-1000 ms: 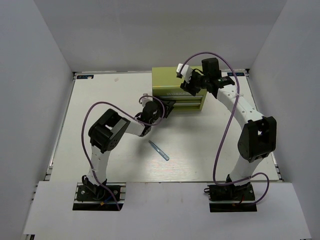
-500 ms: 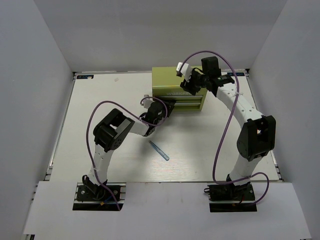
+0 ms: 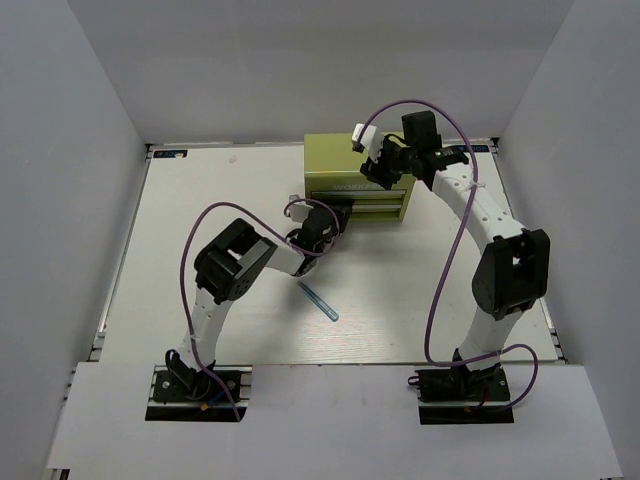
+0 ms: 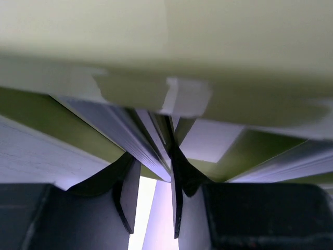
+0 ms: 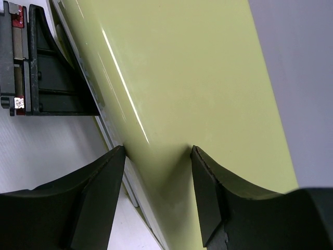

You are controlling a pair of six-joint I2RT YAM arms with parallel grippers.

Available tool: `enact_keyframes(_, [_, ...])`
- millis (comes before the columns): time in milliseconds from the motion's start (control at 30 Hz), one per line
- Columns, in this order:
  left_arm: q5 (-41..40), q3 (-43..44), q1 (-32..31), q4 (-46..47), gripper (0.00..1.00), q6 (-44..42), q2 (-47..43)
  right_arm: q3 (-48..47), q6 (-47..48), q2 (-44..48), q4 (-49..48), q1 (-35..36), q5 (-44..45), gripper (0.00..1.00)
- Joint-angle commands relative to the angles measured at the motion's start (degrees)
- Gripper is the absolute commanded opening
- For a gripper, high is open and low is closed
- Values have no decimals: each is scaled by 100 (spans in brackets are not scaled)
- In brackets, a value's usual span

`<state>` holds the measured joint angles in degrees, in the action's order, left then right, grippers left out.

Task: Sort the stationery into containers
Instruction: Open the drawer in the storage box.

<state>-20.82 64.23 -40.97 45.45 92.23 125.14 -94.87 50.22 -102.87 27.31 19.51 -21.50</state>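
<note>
White table (image 3: pixel 200 200): one teal stick (image 3: pixel 318 301) unsorted. Right gripper (image 5: pixel 157 151) jaws apart on chest (image 3: pixel 340 160); left gripper (image 4: pixel 152 182) at drawer (image 3: pixel 380 205), grip indeterminate.

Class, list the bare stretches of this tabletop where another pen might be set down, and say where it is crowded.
Free: the table left of the chest, beyond the left arm; also between the teal pen and the right arm. Crowded: the chest's front, where the left gripper and right gripper sit.
</note>
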Motion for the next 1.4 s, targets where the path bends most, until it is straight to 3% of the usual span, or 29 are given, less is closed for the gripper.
enact_keyframes(0, [-686, 152, 107, 148, 18, -64, 185, -163, 102, -181, 371, -105, 128, 59])
enact_keyframes(333, [-810, -304, -130, 156, 2, -64, -42, -391, 129, -383, 635, -105, 304, 59])
enact_keyframes(967, [-634, -1378, -816, 473, 1, -64, -772, -603, 41, -708, 969, -114, 620, 59])
enact_keyframes(1133, [-572, -1483, -764, 667, 48, -117, -825, -568, 50, -664, 987, -96, 559, 60])
enact_keyframes(1233, [-371, -1536, -763, 1009, 62, -467, -956, -533, 58, -612, 1004, -105, 498, 60])
enact_keyframes(1367, [-143, -1589, -763, 1089, 72, -811, -1176, -436, 41, -498, 987, -96, 453, 62])
